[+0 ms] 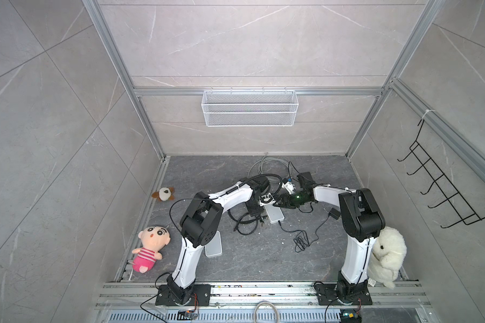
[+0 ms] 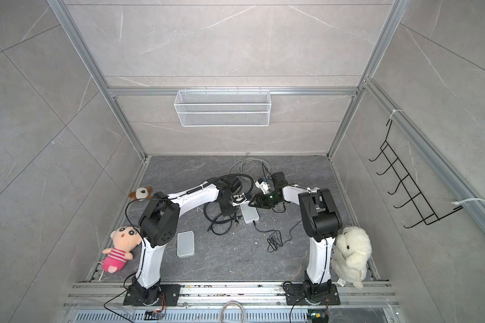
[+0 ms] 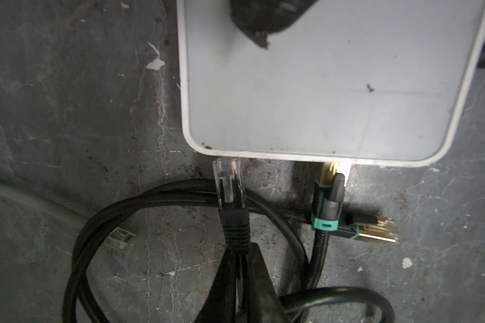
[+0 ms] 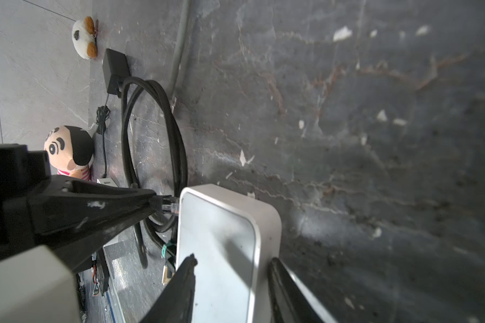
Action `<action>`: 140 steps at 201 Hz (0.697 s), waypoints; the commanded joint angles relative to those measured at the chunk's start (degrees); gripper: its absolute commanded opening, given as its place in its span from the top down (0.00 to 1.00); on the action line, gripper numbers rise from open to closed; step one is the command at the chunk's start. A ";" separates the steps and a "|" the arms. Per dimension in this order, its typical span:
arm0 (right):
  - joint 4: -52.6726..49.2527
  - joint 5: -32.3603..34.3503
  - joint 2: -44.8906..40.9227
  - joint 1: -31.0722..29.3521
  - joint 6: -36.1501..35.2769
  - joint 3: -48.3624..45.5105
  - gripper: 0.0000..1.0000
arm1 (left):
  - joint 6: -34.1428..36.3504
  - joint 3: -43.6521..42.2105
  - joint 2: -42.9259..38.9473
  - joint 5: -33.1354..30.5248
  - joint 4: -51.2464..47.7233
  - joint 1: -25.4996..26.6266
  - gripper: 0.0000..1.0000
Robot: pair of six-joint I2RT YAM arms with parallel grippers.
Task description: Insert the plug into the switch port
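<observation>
I record: cartoon-boy doll (image 1: 151,247) near left; small plush dog (image 1: 164,193) beyond it by the left wall; white plush animal (image 1: 388,256) near right; mesh basket (image 1: 249,107) on far wall; hook rack (image 1: 443,175) right wall.

left gripper (image 3: 240,253) pinching black boot of clear plug (image 3: 226,181) | plug tip at white switch (image 3: 319,112) edge, not seated | teal-banded connector (image 3: 326,202) plugged in alongside
</observation>
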State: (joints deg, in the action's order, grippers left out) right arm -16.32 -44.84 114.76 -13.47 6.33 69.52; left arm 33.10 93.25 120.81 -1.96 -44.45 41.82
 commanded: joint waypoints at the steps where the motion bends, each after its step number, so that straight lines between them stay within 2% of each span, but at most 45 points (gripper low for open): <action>1: -1.00 -0.40 0.27 -0.06 -1.23 1.49 0.55 | 3.55 -0.27 0.08 -3.21 1.55 0.34 0.89; 140: -1.07 -4.71 2.93 -0.15 -0.55 2.32 0.55 | 7.61 -2.34 0.46 -4.32 3.73 2.98 0.88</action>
State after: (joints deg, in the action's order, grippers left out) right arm -16.49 -46.50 116.55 -13.34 6.20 70.52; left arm 38.37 91.57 121.21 -6.31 -41.54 43.59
